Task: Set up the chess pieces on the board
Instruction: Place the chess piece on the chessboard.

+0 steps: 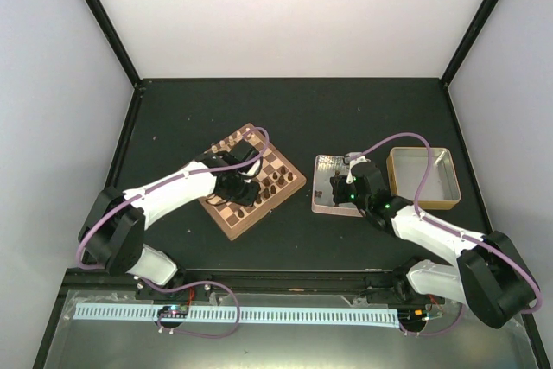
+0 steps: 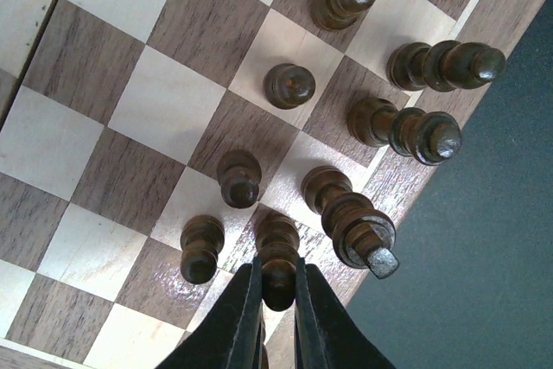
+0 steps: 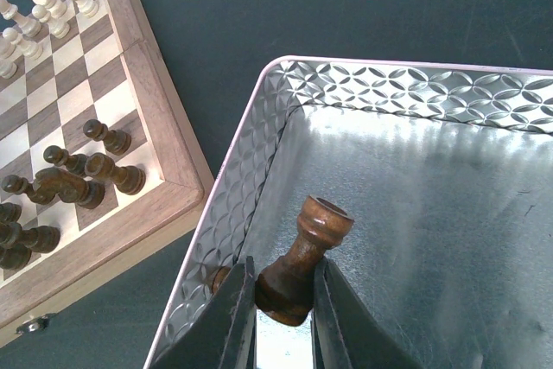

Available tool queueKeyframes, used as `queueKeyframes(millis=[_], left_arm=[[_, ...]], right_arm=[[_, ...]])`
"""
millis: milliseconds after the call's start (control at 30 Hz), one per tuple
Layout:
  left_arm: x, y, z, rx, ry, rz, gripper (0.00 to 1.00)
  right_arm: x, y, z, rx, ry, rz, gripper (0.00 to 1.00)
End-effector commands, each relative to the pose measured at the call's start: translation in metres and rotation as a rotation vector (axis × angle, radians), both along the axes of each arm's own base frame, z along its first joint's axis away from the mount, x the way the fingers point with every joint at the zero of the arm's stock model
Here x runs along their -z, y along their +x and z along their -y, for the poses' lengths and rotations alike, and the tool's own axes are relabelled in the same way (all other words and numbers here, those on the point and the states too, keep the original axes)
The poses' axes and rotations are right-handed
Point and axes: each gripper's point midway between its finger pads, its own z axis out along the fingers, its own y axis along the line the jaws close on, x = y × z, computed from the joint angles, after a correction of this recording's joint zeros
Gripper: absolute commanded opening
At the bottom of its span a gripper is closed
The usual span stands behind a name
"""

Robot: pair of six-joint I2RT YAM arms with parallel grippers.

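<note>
A dark piece (image 2: 278, 252) is gripped by the left fingers (image 2: 277, 278) over the board (image 2: 147, 101), beside its rim, with other dark pieces (image 2: 289, 85) just beyond. A dark rook (image 3: 315, 239) is clamped, tilted, between the right fingers (image 3: 282, 291) inside the silvery tin (image 3: 285, 118).

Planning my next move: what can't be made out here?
Top external: chess pieces too small to name; left arm covers part of the board.
Left wrist: left end effector hides part of the top of its dark piece.
Right wrist: right end effector and dark rook hide part of the tin.
</note>
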Motion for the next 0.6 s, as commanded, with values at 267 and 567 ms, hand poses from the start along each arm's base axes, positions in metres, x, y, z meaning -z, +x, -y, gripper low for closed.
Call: queueKeyframes(millis=[267,567], left_arm=[[0.007,-0.019,-0.002,0.044,0.027,-0.067,0.08],[0.006,-0.021,-0.01,0.029,0.057,-0.055,0.08]], right_arm=[[-0.01,0.008,-0.002,0.014,0.014,0.033,0.09],[-0.009,0.007,-0.003,0.014,0.02,0.031,0.09]])
